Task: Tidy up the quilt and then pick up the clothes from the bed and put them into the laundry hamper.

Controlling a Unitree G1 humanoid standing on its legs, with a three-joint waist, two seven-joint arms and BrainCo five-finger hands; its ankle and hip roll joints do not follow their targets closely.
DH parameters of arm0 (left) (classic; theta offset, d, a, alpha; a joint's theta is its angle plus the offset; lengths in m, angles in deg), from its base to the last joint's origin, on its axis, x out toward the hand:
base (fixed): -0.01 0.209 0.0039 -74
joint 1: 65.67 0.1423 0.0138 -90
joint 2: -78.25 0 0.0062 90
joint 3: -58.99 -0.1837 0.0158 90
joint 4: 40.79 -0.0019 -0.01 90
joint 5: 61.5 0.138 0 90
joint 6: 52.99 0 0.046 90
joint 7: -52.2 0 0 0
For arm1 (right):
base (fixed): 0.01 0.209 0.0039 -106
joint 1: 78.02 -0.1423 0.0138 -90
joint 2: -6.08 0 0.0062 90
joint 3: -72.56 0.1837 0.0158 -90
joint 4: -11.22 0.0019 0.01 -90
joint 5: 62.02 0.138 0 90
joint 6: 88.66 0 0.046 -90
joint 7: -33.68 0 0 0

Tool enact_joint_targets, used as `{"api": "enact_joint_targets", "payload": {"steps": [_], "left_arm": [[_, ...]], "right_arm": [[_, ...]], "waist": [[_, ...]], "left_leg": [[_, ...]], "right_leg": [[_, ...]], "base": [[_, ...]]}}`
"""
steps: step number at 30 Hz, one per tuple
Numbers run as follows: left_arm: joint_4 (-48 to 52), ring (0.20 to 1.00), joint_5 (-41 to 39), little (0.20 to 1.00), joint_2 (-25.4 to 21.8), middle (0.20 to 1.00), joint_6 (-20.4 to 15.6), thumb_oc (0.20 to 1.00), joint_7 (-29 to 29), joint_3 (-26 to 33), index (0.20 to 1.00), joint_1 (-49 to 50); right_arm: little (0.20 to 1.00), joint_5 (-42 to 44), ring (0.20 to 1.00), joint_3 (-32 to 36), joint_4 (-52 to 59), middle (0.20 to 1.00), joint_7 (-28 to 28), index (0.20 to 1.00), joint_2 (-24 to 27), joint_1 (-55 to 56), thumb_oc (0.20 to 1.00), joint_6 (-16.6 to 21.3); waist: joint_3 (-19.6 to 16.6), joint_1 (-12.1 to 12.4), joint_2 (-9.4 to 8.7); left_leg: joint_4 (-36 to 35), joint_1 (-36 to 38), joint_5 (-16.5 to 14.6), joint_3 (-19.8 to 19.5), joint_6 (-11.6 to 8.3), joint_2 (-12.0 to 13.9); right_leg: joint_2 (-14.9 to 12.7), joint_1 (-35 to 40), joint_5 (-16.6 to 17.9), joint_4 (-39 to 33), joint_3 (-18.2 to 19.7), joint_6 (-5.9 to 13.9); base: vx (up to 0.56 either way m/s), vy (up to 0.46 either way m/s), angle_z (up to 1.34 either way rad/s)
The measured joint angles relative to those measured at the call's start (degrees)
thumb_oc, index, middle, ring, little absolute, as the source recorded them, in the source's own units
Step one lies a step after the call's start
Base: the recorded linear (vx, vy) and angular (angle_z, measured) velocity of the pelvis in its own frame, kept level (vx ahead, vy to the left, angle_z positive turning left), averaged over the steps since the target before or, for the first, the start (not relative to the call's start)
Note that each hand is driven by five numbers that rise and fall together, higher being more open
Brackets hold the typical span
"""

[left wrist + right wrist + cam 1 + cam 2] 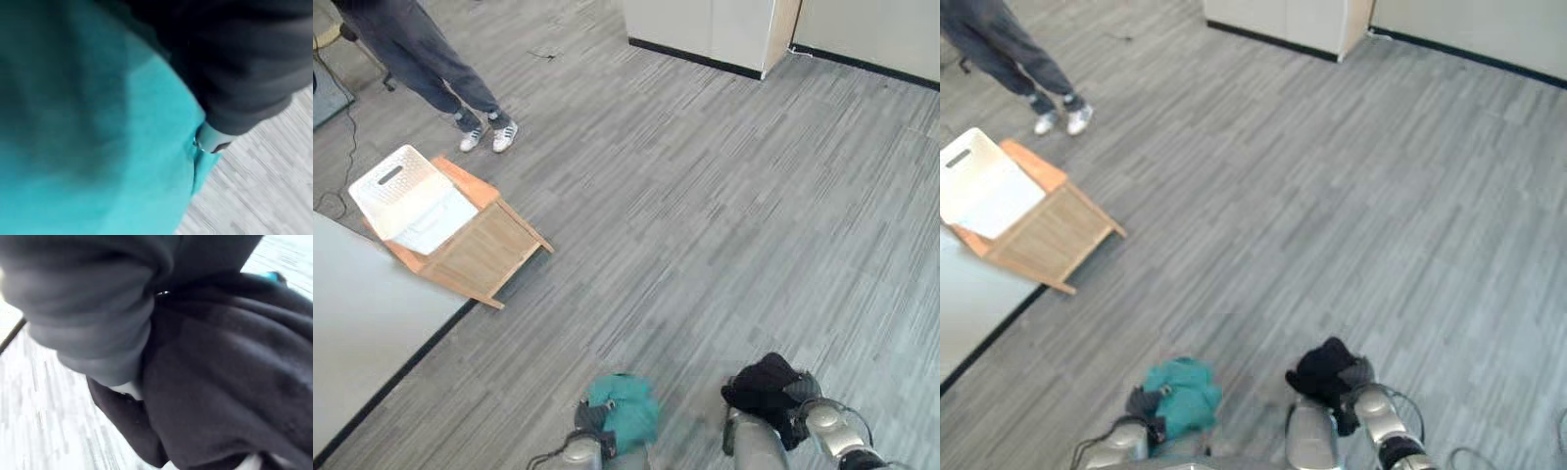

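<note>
Carry step: left hand (pixel 592 419) fingers bunch teal garment (pixel 625 406); right hand (pixel 800 392) fingers bunch black garment (pixel 762 385). Next: approach hamper (pixel 411 201) at 10 o'clock.

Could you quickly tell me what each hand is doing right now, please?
Left hand: shut on the teal garment.
Right hand: shut on the black garment.

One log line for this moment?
left hand: holds teal garment | right hand: holds black garment | laundry hamper: ahead-left on wooden stand, not reached
</note>
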Motion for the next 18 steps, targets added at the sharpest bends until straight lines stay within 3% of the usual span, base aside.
{"api": "enact_joint_targets", "payload": {"steps": [1, 2, 4, 5, 6, 7, 8, 9, 10, 11, 12, 13, 14, 15, 16, 17, 18], "left_arm": [[0.3, 0.2, 0.01, 0.2, -0.8, 0.2, -0.47, 0.2, -0.12, 0.19, 0.2, 0.02], [0.48, 0.2, 0.04, 0.2, -1.93, 0.2, -0.55, 0.2, -0.08, 1.35, 0.2, -0.74], [1.5, 0.2, 0.04, 0.2, -2.99, 0.2, -0.84, 0.2, -0.08, 1.34, 0.2, -0.69], [2.63, 0.2, 0.03, 0.2, -3.39, 0.2, -0.85, 0.2, 0.16, 1.6, 0.2, -0.58], [3.65, 0.2, -0.01, 0.2, -3.15, 0.2, -0.74, 0.2, 0.23, 1.72, 0.2, 0.36], [3.82, 0.2, -0.01, 0.2, -2.84, 0.2, -0.58, 0.2, 0.16, 1.95, 0.2, 1.03], [3.55, 0.2, 0.0, 0.2, -2.39, 0.2, -0.51, 0.2, 0.17, 2.09, 0.2, 0.77], [2.9, 0.2, 0.01, 0.2, -2.32, 0.2, -0.29, 0.2, 0.22, 2.0, 0.2, 0.74], [3.01, 0.2, 0.03, 0.2, -2.69, 0.2, -0.29, 0.2, 0.29, 2.05, 0.2, 1.27], [3.03, 0.2, 0.04, 0.2, -3.02, 0.2, -0.04, 0.2, 0.57, 2.24, 0.2, 1.81], [3.11, 0.2, 0.03, 0.2, -3.11, 0.2, 0.29, 0.2, 0.61, 3.12, 0.2, 2.38], [2.22, 0.2, -0.01, 0.2, -3.64, 0.2, 0.58, 0.2, 1.08, 3.97, 0.2, 3.54], [2.11, 0.2, -1.32, 0.2, -3.74, 0.2, 1.38, 0.2, 1.35, 3.87, 0.2, 3.18], [2.08, 0.2, -1.55, 0.2, -3.79, 0.2, 1.54, 0.2, 1.36, 3.45, 0.2, 3.11], [1.98, 0.2, -1.74, 0.2, -3.97, 0.2, 1.68, 0.2, 1.56, 3.46, 0.2, 2.88], [1.97, 0.2, -1.84, 0.2, -4.24, 0.2, 1.73, 0.2, 1.52, 3.35, 0.2, 3.06], [3.36, 0.2, -1.95, 0.2, -3.77, 0.2, 1.57, 0.2, 1.69, 4.52, 0.2, 4.08]], "right_arm": [[0.2, -0.53, 0.2, -0.33, 0.02, 0.2, -0.03, 0.2, -0.37, -1.03, 0.2, -0.01], [0.2, -0.81, 0.2, -1.96, 1.1, 0.2, -0.13, 0.2, -0.37, -1.31, 0.2, -0.04], [0.2, -0.83, 0.2, -2.7, 1.05, 0.2, 0.03, 0.2, -0.71, -1.36, 0.2, -0.25], [0.2, -0.82, 0.2, -3.3, 1.01, 0.2, -0.14, 0.2, -0.44, -1.1, 0.2, -0.26], [0.2, -0.85, 0.2, -4.28, 0.96, 0.2, -0.1, 0.2, -0.28, -1.45, 0.2, -0.2], [0.2, -0.85, 0.2, -4.82, 0.82, 0.2, -0.09, 0.2, -0.32, -0.9, 0.2, -0.18], [0.2, -0.87, 0.2, -5.3, 0.43, 0.2, -0.25, 0.2, 0.06, 0.13, 0.2, -0.24], [0.2, -0.87, 0.2, -6.29, 0.03, 0.2, -0.17, 0.2, -0.35, 1.76, 0.2, -0.7], [0.2, -0.86, 0.2, -6.47, 0.01, 0.2, -0.03, 0.2, -1.53, 3.38, 0.2, -0.74], [0.2, -0.83, 0.2, -6.34, -0.15, 0.2, -0.19, 0.2, -2.59, 4.25, 0.2, -0.68], [0.2, -0.81, 0.2, -6.31, -0.79, 0.2, -0.07, 0.2, -3.44, 5.05, 0.2, -0.56], [0.2, -0.79, 0.2, -6.19, -2.52, 0.2, 0.02, 0.2, -5.41, 6.44, 0.2, -0.92], [0.2, -0.79, 0.2, -6.12, -3.98, 0.2, -0.01, 0.2, -6.12, 6.65, 0.2, -0.78], [0.2, -0.8, 0.2, -6.06, -4.54, 0.2, 0.03, 0.2, -6.51, 6.74, 0.2, -0.69], [0.2, -0.8, 0.2, -4.65, -3.66, 0.2, 0.05, 0.2, -6.87, 6.71, 0.2, -0.25], [0.2, -0.78, 0.2, -4.04, -3.43, 0.2, 0.07, 0.2, -7.23, 7.19, 0.2, -0.33], [0.2, -0.8, 0.2, -3.19, -3.68, 0.2, 0.04, 0.2, -7.24, 8.2, 0.2, 0.36]], "waist": [[0.23, 0.42, -0.36], [0.73, 0.72, -2.76], [0.12, 2.29, -3.45], [-0.73, 3.21, -4.22], [-1.35, 4.38, -2.95], [-1.87, 4.6, -2.12], [-2.49, 4.38, -1.06], [-2.66, 4.85, -0.88], [-3.4, 5.34, -2.19], [-4.34, 5.99, -2.68], [-5.07, 5.85, -4.0], [-6.2, 5.56, -7.16], [-6.83, 5.64, -7.59], [-6.86, 6.02, -7.48], [-6.19, 5.6, -6.6], [-6.27, 5.59, -7.11], [-5.54, 5.76, -5.94]], "left_leg": [[2.0, -1.72, -2.51, 1.13, -0.39, -0.8], [1.94, -5.46, -6.3, 3.35, 0.32, -3.05], [-0.74, -8.38, -7.98, 6.43, 0.72, -3.71], [-10.56, -11.06, -9.49, 10.26, 2.21, -4.26], [-22.8, -11.87, -8.78, 12.07, 3.01, -4.26], [-30.3, -11.14, -8.31, 14.14, 3.46, -3.89], [-37.63, -10.09, -7.53, 18.13, 3.17, -2.97], [-42.98, -10.05, -4.17, 23.69, 3.86, -3.25], [-43.79, -10.19, -3.37, 28.72, 4.39, -2.91], [-43.36, -9.91, -4.45, 33.43, 5.04, -2.4], [-41.71, -9.25, -6.89, 37.98, 7.49, -2.62], [-42.07, -7.25, -6.49, 38.07, 13.31, -5.0], [-44.6, -4.88, -7.03, 34.6, 14.73, -6.39], [-46.46, -2.64, -6.96, 33.48, 14.76, -7.11], [-47.1, 0.07, -3.98, 30.3, 12.76, -7.16], [-47.1, 1.34, -1.57, 29.44, 13.22, -7.75], [-44.98, 4.98, -8.5, 26.19, 12.85, -7.74]], "right_leg": [[-0.08, 2.28, 0.48, -1.29, 0.61, -0.14], [0.09, 8.28, -2.3, -5.14, -0.43, -1.73], [0.08, 11.15, -3.45, -6.98, -1.18, -2.17], [0.91, 13.55, -4.94, -8.92, -1.65, -1.14], [2.66, 15.24, -6.33, -8.99, -1.88, -0.62], [3.65, 15.95, -7.24, -8.96, -2.53, 0.05], [4.69, 17.23, -8.41, -8.75, -4.18, -0.29], [5.75, 20.65, -10.81, -8.98, -6.59, -0.13], [6.05, 23.03, -13.37, -8.91, -7.83, 0.29], [6.03, 24.82, -15.53, -8.7, -9.16, 1.05], [5.75, 26.12, -17.46, -8.72, -10.82, 1.85], [4.88, 28.42, -20.28, -5.72, -12.55, 3.44], [3.24, 25.75, -20.81, 4.05, -13.47, 4.91], [2.83, 23.65, -18.91, 11.23, -13.41, 7.75], [-0.05, 18.64, -15.92, 27.36, -13.36, 12.42], [-1.49, 17.16, -15.65, 30.37, -12.65, 12.84], [-2.12, 13.29, -14.41, 38.73, -8.37, 12.37]], "base": [[0.48, -0.2, -0.33], [0.53, -0.114, -0.11], [0.58, -0.055, -0.15], [0.79, -0.055, -0.35], [0.62, -0.048, -0.29], [0.58, -0.093, -0.01], [0.35, -0.067, 0.55], [0.71, -0.111, 0.78], [0.55, -0.075, 0.78], [0.57, -0.035, 0.65], [0.39, 0.036, 1.09], [0.72, 0.023, 1.37], [0.52, 0.014, 1.27], [0.72, -0.025, 1.18], [0.38, -0.012, 1.01], [0.59, -0.007, 0.98], [0.2, 0.008, 0.76]]}}
